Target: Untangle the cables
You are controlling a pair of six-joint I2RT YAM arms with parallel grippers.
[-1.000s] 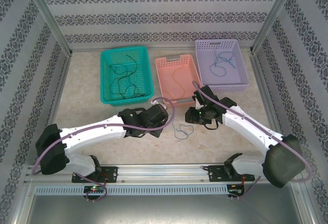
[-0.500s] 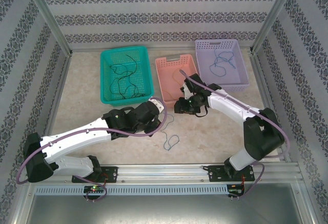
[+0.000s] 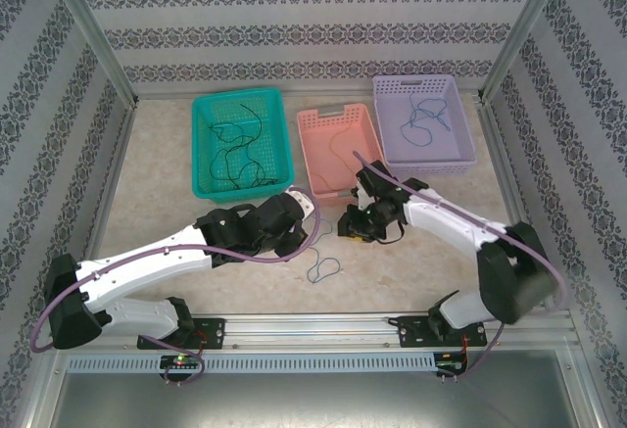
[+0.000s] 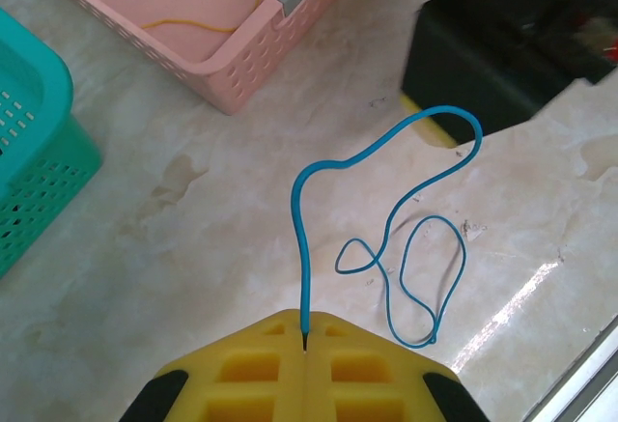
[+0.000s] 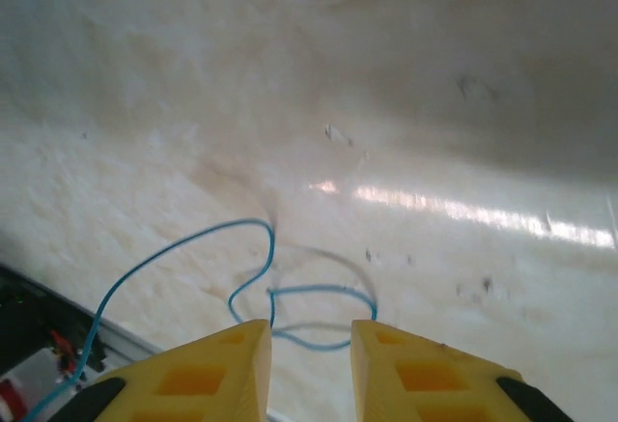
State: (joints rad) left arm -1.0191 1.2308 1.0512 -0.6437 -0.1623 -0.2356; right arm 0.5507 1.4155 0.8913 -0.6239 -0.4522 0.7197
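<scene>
Marbled tabletop (image 4: 193,248) is carrying a blue cable (image 4: 300,248); left pincer (image 4: 304,330) is clamping its end, while right pincer (image 5: 311,330), jaws apart, is hovering above its loops.

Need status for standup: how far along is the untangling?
Done: cables in teal basket, pink basket, purple basket. In hand: left gripper shut on one end of the blue cable on the table; right gripper open over its loops. Left: pull loops out, probably basket it.

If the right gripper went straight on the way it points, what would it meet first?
Probably the blue cable, looped just ahead of the right gripper, then the table; depth is unclear.
</scene>
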